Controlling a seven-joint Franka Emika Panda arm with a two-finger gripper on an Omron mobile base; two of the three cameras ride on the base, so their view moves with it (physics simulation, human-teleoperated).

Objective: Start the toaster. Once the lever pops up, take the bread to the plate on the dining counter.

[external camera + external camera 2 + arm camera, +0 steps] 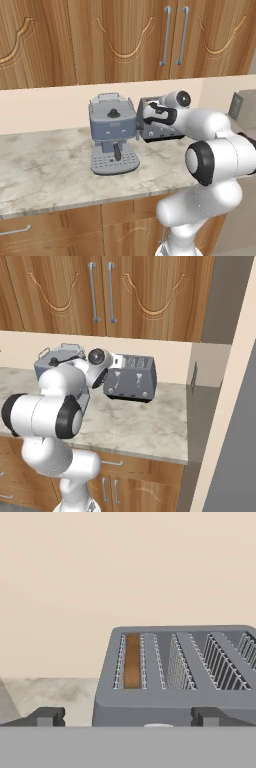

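The grey toaster (pixel 131 378) stands on the marble worktop (pixel 145 426) against the wall, with several slots in its top (pixel 175 662). The bread (pixel 132 661), a brown slice, sits down in the leftmost slot in the hand view. My gripper (pixel 129 717) hovers just in front of the toaster at about the height of its top, open, with nothing between its fingertips (pixel 47 717). In the left base view the hand (pixel 160 114) covers part of the toaster (pixel 162 131). The plate and the dining counter are out of view.
A blue-grey espresso machine (pixel 112 132) stands right beside the toaster. Wooden wall cabinets (pixel 130 35) hang above. A side wall (pixel 200 371) with an outlet closes the worktop's right end. Bare worktop (pixel 45 170) lies left of the machine.
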